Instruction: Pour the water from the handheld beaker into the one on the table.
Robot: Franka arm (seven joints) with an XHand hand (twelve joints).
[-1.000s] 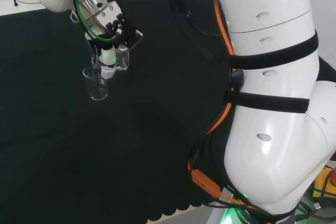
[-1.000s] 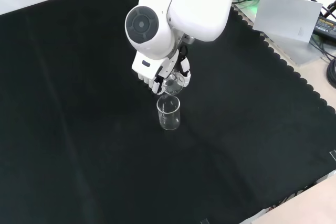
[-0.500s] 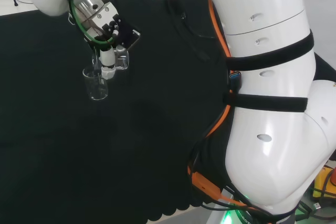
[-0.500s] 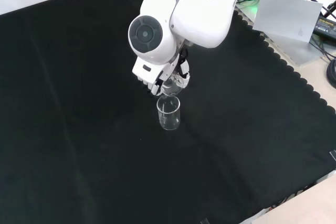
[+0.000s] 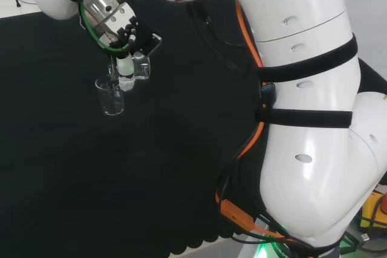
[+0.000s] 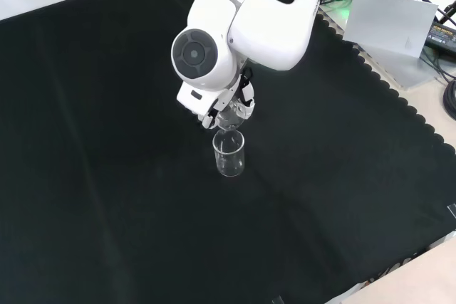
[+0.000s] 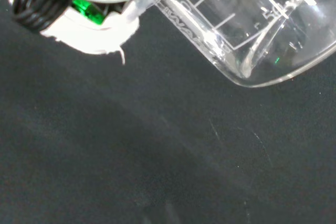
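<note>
I have my hand (image 5: 124, 43) curled around a small clear beaker (image 5: 140, 66), and I am holding it up in the air, tipped over to one side. The beaker on the table (image 6: 229, 154) stands upright right under it, on the black cloth of the table (image 6: 107, 176). It is about in the middle of the table, well away from every edge and from the wavy edge nearest my arm's base.

In the front view my tipped beaker hangs just above the rim of the standing one, and I think they are not touching. In the wrist view I see my beaker from close up, lying slanted, with lines marked on its side. I cannot tell how much water is in either beaker, because both are so clear.

I think I am in the pouring step now.

Both beakers look thin, hard and smooth, so they could slip or crack. They look light too, so a bump could knock the standing one over. The best place to hold mine is around its side, below the rim, so the lip is free for the water. I should tip slowly and keep the lip over the open top.
</note>
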